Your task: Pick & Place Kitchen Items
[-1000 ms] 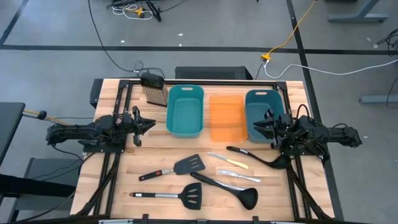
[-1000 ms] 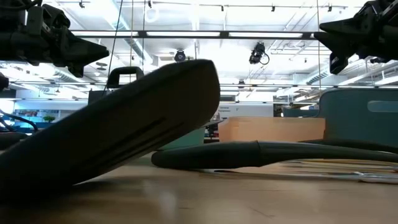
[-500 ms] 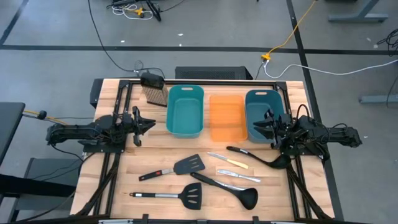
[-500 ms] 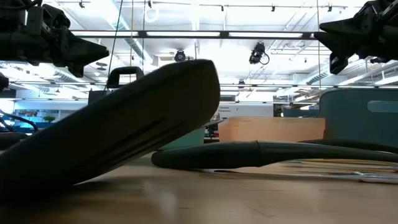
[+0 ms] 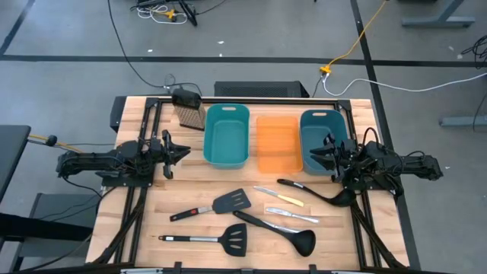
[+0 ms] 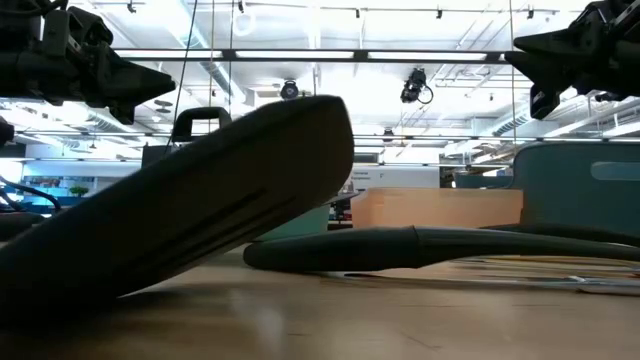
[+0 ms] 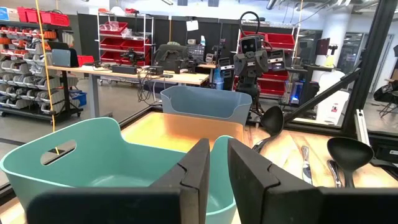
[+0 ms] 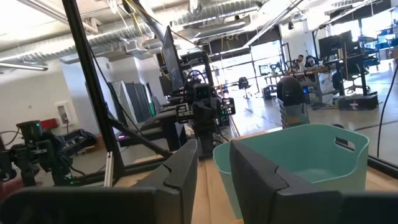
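The kitchen items lie flat on the near half of the wooden table. There are a red-and-black-handled spatula (image 5: pixel 204 208), a steel-handled spatula (image 5: pixel 207 239), two black ladles (image 5: pixel 280 227) (image 5: pixel 318 192), a yellow-handled knife (image 5: pixel 280 198) and a silver knife (image 5: pixel 291 214). My left gripper (image 5: pixel 185 152) hovers at the table's left, pointing right toward the teal bin (image 5: pixel 227 135). Its fingers stand close together and hold nothing. My right gripper (image 5: pixel 313 154) hovers at the right, over the blue-teal bin (image 5: pixel 319 137), partly open and empty.
An orange bin (image 5: pixel 277 143) stands between the two teal ones along the far side. A black-topped grater (image 5: pixel 189 108) stands at the far left corner. In the low view a spatula head (image 6: pixel 200 220) fills the foreground. Bare wood lies near the left edge.
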Robot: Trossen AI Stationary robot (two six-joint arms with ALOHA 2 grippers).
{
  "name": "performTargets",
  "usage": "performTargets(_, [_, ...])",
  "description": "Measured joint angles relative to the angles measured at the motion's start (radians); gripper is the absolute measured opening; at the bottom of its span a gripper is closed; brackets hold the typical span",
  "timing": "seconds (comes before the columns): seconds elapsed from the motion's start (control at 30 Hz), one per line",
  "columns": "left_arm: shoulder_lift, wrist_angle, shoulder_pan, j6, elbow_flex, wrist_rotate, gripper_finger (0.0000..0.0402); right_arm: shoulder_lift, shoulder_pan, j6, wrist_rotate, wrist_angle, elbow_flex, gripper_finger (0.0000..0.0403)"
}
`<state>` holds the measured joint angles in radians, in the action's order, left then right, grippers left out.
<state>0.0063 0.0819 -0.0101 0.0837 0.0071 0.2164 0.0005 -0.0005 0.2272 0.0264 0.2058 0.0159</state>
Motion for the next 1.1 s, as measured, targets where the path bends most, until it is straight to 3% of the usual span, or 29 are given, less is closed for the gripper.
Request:
performTargets(0.97, [0.000, 0.026, 0.000, 0.090, 0.000, -0.027, 0.0062, 0.000, 0.000, -0.039, 0.022, 0.030, 0.000, 0.0105])
performTargets(1.1, [0.000, 0.043, 0.000, 0.088, 0.000, -0.021, 0.0060, 0.004, 0.000, -0.059, 0.093, 0.026, 0.000, 0.0103])
